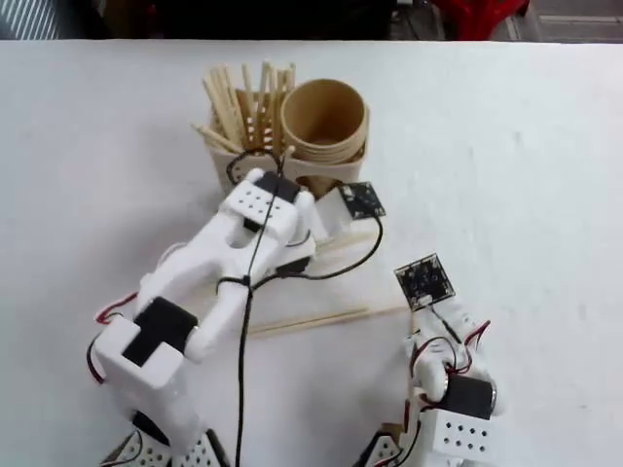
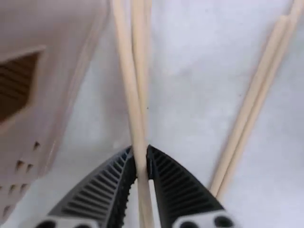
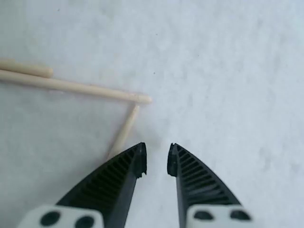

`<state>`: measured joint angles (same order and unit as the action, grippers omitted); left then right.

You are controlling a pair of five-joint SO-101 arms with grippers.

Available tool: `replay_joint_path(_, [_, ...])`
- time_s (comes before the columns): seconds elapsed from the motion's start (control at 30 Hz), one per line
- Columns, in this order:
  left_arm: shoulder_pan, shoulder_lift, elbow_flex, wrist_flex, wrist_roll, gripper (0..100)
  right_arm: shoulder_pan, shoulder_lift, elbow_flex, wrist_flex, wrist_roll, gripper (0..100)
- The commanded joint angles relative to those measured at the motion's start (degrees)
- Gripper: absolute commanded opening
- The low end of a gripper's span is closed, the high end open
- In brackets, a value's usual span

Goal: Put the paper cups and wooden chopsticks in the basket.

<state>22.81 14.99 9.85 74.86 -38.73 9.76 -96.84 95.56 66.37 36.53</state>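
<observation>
High view showed the basket near the tabletop's far edge, with stacked cups in its right part and a bunch of chopsticks standing in its left. The left arm stretched to the basket's front wall, and a loose pair lay on the tabletop between the two arms. In the left wrist view the left hand was clamped on two sticks running just beside the basket wall. The right hand hovered low over the tabletop, jaws narrowly parted and holding nothing, with stick tips just ahead of it.
</observation>
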Motion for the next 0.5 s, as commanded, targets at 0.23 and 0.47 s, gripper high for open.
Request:
replay_joint_path(0.23, [5.58, -8.04, -10.64, 10.9, -0.26, 2, -0.04, -0.4, -0.18, -0.13, 0.44, 8.7])
replay_joint_path(0.47, [6.2, -23.52, -10.73, 11.25, 1.93, 2, -0.04, -0.4, -0.18, -0.13, 0.44, 8.7])
